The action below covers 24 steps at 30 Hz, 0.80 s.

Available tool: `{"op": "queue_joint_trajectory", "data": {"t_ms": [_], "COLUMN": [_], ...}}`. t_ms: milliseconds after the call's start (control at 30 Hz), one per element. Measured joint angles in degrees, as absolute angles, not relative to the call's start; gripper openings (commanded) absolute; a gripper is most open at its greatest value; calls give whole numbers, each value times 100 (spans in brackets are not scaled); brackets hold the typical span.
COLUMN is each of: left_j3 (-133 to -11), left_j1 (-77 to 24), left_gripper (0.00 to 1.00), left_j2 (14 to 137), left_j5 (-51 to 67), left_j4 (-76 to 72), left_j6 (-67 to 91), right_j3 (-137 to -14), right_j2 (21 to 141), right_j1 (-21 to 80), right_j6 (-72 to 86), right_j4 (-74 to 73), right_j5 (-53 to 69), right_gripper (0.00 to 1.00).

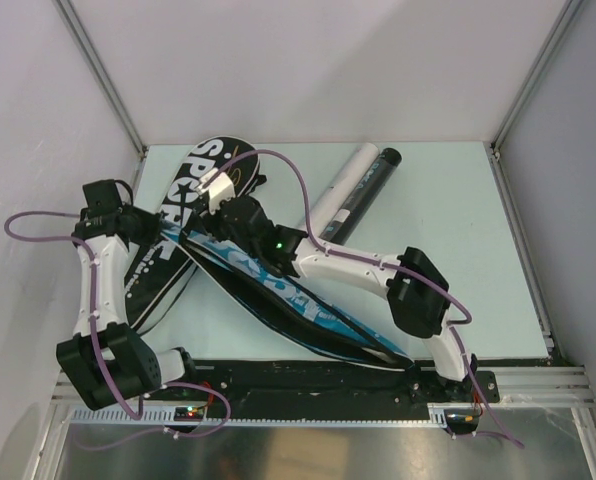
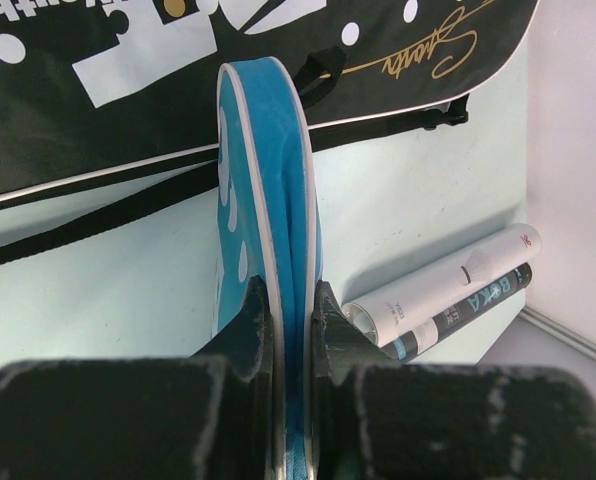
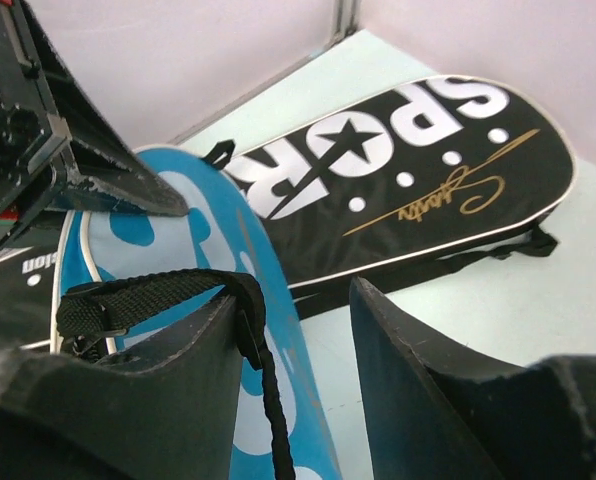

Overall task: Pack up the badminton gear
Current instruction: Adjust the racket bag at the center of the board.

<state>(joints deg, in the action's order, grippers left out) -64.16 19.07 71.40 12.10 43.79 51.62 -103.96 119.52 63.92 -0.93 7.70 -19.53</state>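
Left of centre, the left hand (image 2: 293, 295) pinches the blue cover (image 2: 268, 150) on edge above the desk (image 1: 458, 250), while the right hand (image 3: 298, 300), jaws half apart, carries the cover's black strap (image 3: 148, 293) over one finger, so closing the cover seems underway and calls for a firmer strap grip next.

Both arms: white link shells (image 1: 86, 295) joined by blocky black joint housings (image 1: 103, 370), each trailed by a looping purple cable (image 1: 298, 180). A green indicator light (image 1: 278, 243) at the right arm's (image 1: 358, 268) ten-o'clock end; fingers (image 3: 418, 390) matte black.
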Motion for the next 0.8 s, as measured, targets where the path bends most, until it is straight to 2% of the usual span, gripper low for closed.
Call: {"op": "queue_joint_trajectory", "data": {"t_ms": [433,633,700,800], "left_j3": [-6351,-6344,-6344,-6344], "left_j1": [1907,1909,1909,1907], "left_gripper": [0,0,0,0], "left_j2": [7054,7043,7043,7043], "left_j5": [1170,1125,1109,1100], "left_j4": [4440,4469,4473,4475], "left_j6": [5153,5142,5120,5100], "right_j3": [-10390,-10350,-10171,-9883], "right_j2": [12248,12230,12110,11708], "right_j1": [6351,6313,6313,6313], "right_j6": [449,456,456,458], "right_j4": [711,812,816,604], "right_j5": [-331,235,386,751], "right_gripper": [50,15,9,6]}}
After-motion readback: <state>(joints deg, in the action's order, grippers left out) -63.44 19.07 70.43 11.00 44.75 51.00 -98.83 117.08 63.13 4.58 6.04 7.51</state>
